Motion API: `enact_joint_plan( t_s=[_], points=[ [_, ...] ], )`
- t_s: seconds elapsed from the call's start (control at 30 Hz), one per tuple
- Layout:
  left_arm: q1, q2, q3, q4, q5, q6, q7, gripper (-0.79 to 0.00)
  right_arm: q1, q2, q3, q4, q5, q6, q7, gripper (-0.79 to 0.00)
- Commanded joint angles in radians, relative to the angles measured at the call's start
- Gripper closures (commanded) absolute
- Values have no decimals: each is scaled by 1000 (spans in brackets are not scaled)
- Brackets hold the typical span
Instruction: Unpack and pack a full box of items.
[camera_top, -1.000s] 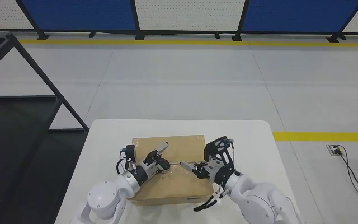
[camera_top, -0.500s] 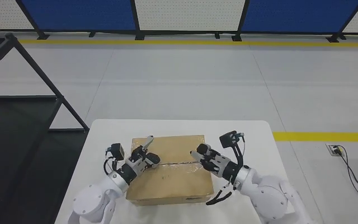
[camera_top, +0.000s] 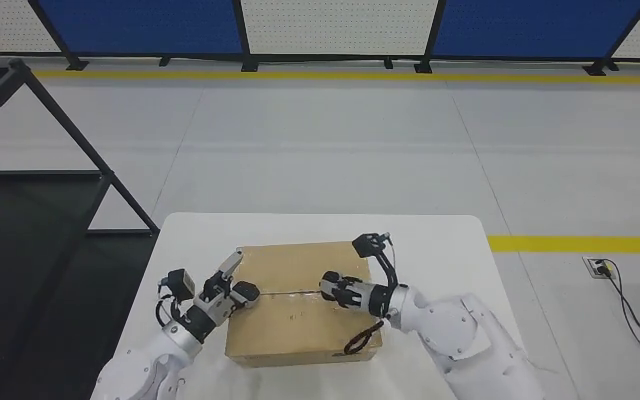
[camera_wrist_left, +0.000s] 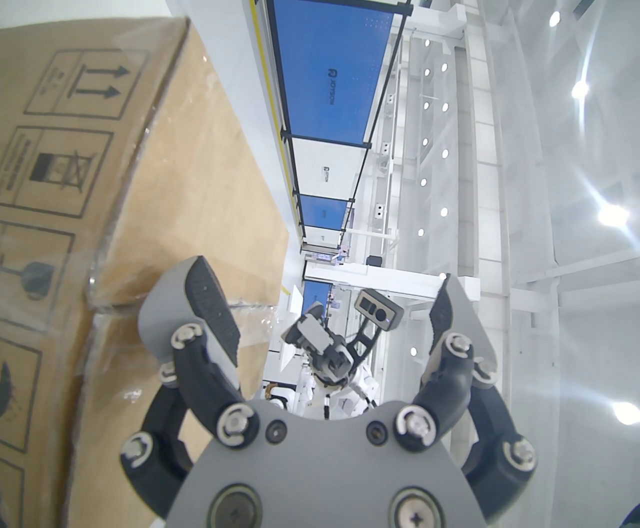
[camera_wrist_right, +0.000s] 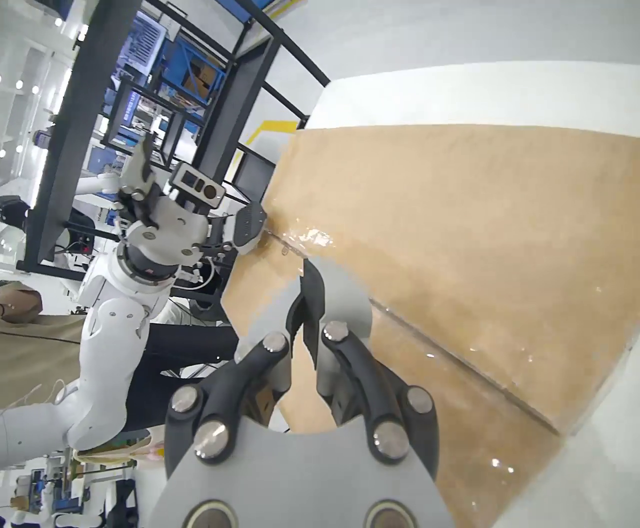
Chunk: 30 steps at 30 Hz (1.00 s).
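Observation:
A closed brown cardboard box with a clear-taped centre seam sits on the white table. My left gripper is at the box's left edge, open; in the left wrist view one finger pad rests by the end of the seam on the box, while the other pad stands free in the air. My right gripper hovers low over the middle of the box top, above the seam. Its fingers are shut together with nothing between them.
A black metal rack stands off the table's left side. Bare table surface runs to the right of the box and behind it. Blue and white partition panels line the far floor.
My left gripper has slid left from over the box top to its left edge. My right gripper has moved left along the top toward the seam's middle, and its fingers have come together.

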Motion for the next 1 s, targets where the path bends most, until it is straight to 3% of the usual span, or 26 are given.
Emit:
enact_joint_plan(
  t_s=[0.0, 0.5, 0.97],
  points=[
    [14, 1, -21, 2, -22, -18, 1, -785, 30, -5, -21, 27, -8, 37, 25, 0],
    [32, 2, -45, 16, -55, -45, 17, -785, 106, -21, -102, 73, -79, 172, 113, 0],
    [28, 4, -28, 10, -39, -44, 2, -785, -66, 25, 70, -94, -118, 197, 87, 0]
  ],
)
